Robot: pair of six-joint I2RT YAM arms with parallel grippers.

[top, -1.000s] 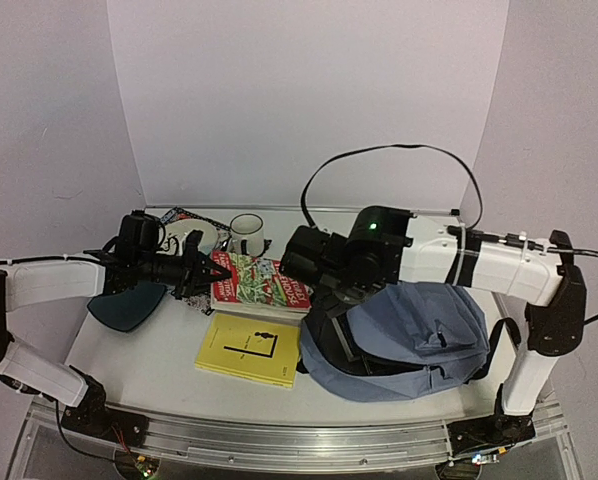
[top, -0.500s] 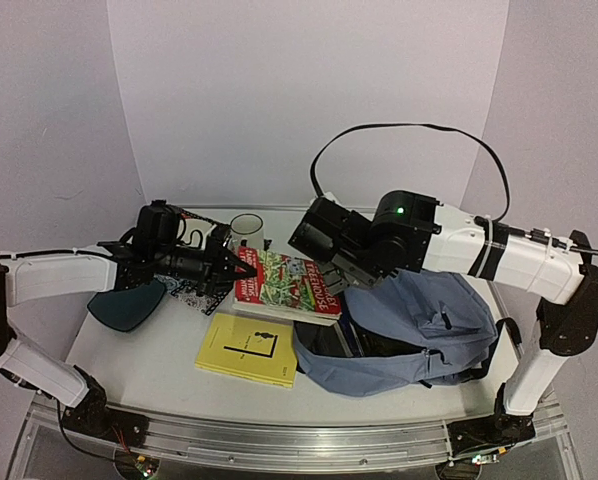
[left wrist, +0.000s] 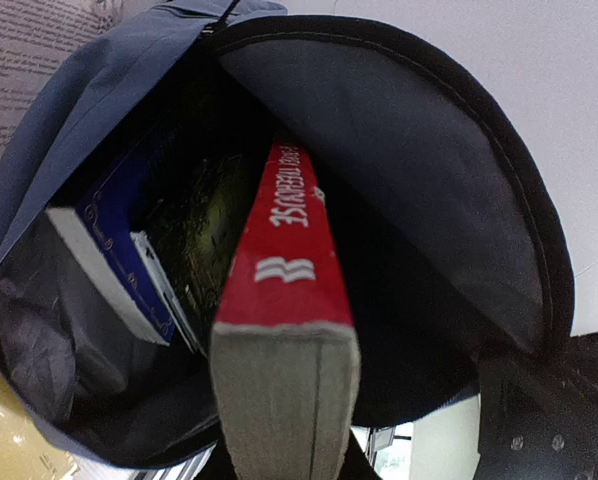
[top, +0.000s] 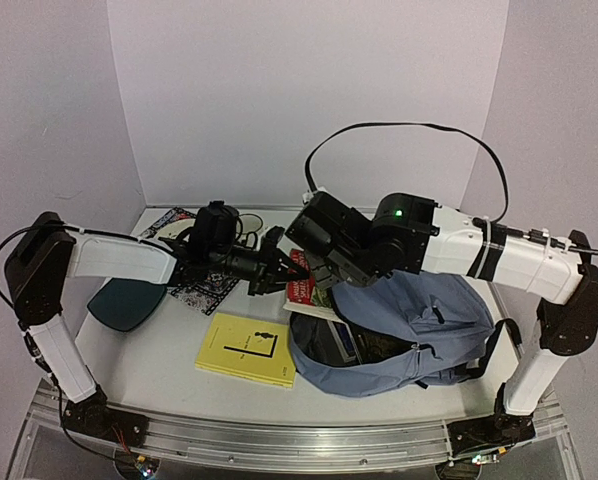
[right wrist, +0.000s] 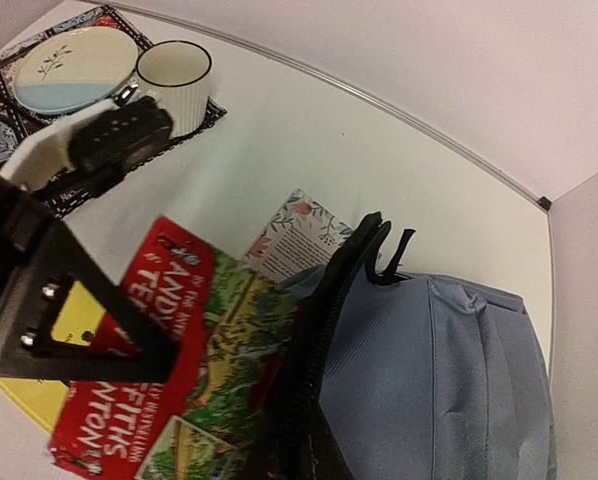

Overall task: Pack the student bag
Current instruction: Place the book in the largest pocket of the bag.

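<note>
Two closed grips: left hand (top: pixel 275 272) on stiff red-spined book (left wrist: pixel 284 300); right hand (top: pixel 331 278) on rim of soft blue-grey student bag (top: pixel 419 320)

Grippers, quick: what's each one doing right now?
Left gripper: closed on the red book, at the student bag mouth.
Right gripper: closed on the student bag rim, holding it open.

A white tabletop (top: pixel 149 365) stands in a small booth of pale lilac panels. The back wall (top: pixel 309 90) faces straight on, and a left wall (top: pixel 39 110) and a right wall (top: pixel 569 120) angle in to meet it. A thin metal strip (top: pixel 269 208) edges the tabletop's far side (the right wrist view shows it too). An aluminium rail (top: pixel 279 440) runs along the near edge. The light is soft and even, with faint shadows.
</note>
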